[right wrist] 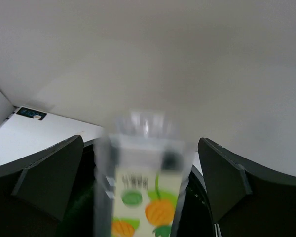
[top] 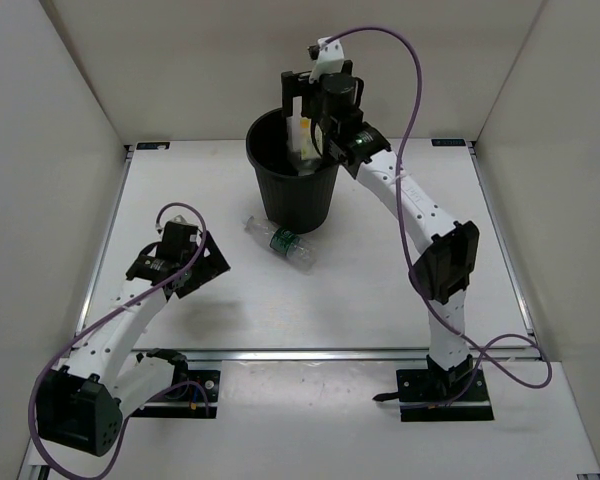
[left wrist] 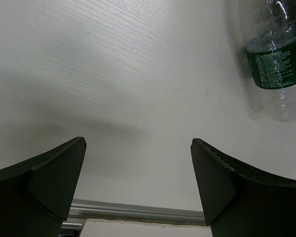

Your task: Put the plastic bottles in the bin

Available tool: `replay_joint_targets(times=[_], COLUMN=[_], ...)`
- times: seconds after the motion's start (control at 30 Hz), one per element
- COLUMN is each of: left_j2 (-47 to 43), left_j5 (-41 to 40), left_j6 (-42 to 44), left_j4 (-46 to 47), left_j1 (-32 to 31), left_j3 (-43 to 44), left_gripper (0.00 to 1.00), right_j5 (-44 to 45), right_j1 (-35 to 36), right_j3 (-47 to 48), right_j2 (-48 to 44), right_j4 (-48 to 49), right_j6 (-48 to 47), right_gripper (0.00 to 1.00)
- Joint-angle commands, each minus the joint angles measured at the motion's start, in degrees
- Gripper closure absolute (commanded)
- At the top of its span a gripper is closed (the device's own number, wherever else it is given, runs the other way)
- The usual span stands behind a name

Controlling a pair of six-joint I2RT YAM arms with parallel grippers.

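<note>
1. The right claw [right wrist: 140,140], top centre of the overhead view, is spread wide over the bin [top: 298,195]. A blurred yellow-orange-label bottle [right wrist: 143,190] sits between its fingers, apart from both.
2. The left claw [left wrist: 138,141], lower left, gapes wide and holds nothing.
3. The green-label bottle [top: 282,242] lies on the surface [top: 365,290] just below the bin.

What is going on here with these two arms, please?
The right gripper is open above the tall black plastic bin, with a blurred clear plastic bottle with an orange-fruit label between its jaws, apparently dropping in. The left gripper hovers open over the table near a clear green-labelled bottle lying by the bin.
</note>
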Motion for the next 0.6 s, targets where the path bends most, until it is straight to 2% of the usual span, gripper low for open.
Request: replay_joint_targets(times=[0.0,0.07,0.2,0.4,0.5,0.57], left_j2=[-0.28,-0.01,1.04,1.83,2.71,3.41], left_j5=[-0.43,-0.61,0.97,-0.17,-2.62,-2.55], left_j6=[0.65,0.03,-1.11,-6.11,-11.73,-15.52], left_j4=[0.13,1.45,3.2,8.22,14.78,19.7], left_j1=[0.3,-0.05,-0.05,-2.24,-2.95,-3.3], left_j3=[1.86,2.39,1.87,0.46,-1.46,-2.7], left_gripper=[0.01,0.02,0.01,0.01,0.01,0.02], right_j5=[-0.95,-3.85,-2.9,-0.79,-1.48,-3.5], right_j1=[-0.78,-1.04,-1.22,-0.86,-2.26,-3.58], right_j3=[-0.26,-2.46,-8.6,-33.38,-47.6,-51.74], right_j2=[-6.93,-8.95,-15.62,-33.28,-42.6,-46.92], right_j4=[3.49,2.7,2.17,5.6,7.1,4.48], right_j6=[1.92,1.57,2.02,4.73,8.16,11.32], right_gripper=[0.01,0.0,0.01,0.01,0.01,0.01])
